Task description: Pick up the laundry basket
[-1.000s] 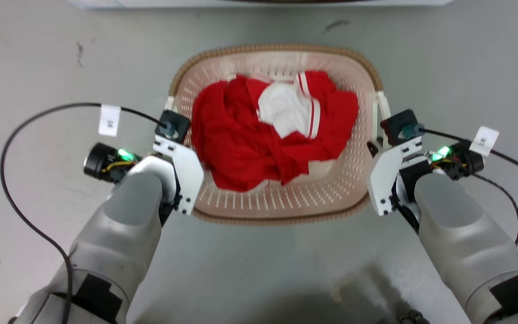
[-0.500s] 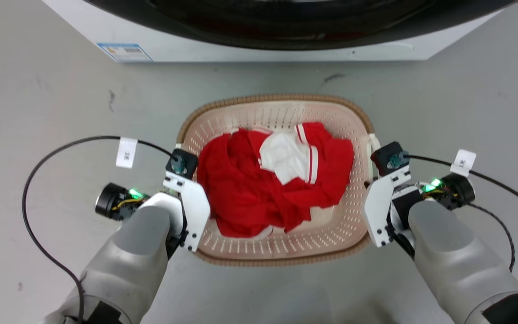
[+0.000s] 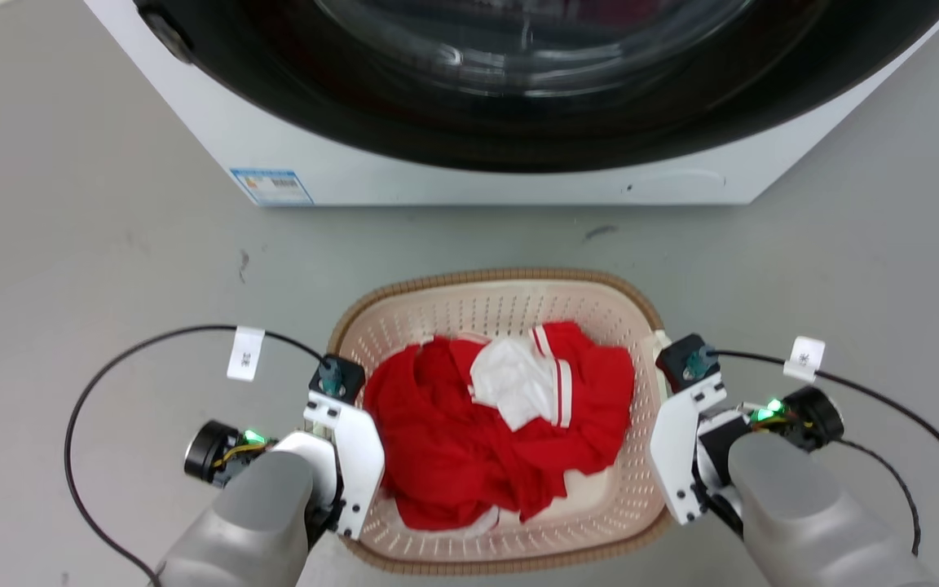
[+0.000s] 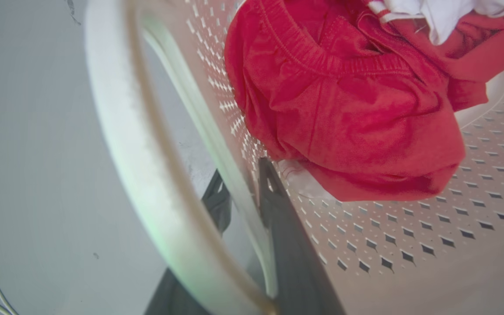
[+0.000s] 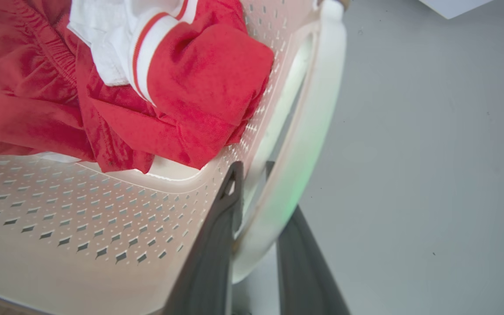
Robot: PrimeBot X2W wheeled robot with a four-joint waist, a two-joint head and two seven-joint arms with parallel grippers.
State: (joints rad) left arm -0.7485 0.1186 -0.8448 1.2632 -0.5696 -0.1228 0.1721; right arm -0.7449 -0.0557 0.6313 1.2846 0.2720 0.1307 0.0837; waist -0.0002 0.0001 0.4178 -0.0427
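The laundry basket [image 3: 502,306], cream perforated plastic with a brown woven-look rim, sits low in the middle of the head view. It holds red and white clothes [image 3: 502,432]. My left gripper [image 4: 245,197] is shut on the basket's left wall, one dark finger inside and one outside, beside the white handle [image 4: 116,131]. My right gripper [image 5: 256,205] is shut the same way on the right side, with the white handle [image 5: 317,109] between its fingers. In the head view both wrists hide the fingertips. Whether the basket's base touches the floor I cannot tell.
A white washing machine [image 3: 453,175] with a dark round door [image 3: 535,73] stands just beyond the basket. Grey floor [image 3: 70,244] lies on both sides. Black cables [image 3: 70,424] loop out from each wrist.
The whole head view has shifted: the camera has pulled back and up, bringing the washing machine in at the top. Both grippers keep the same hold on the basket's sides.
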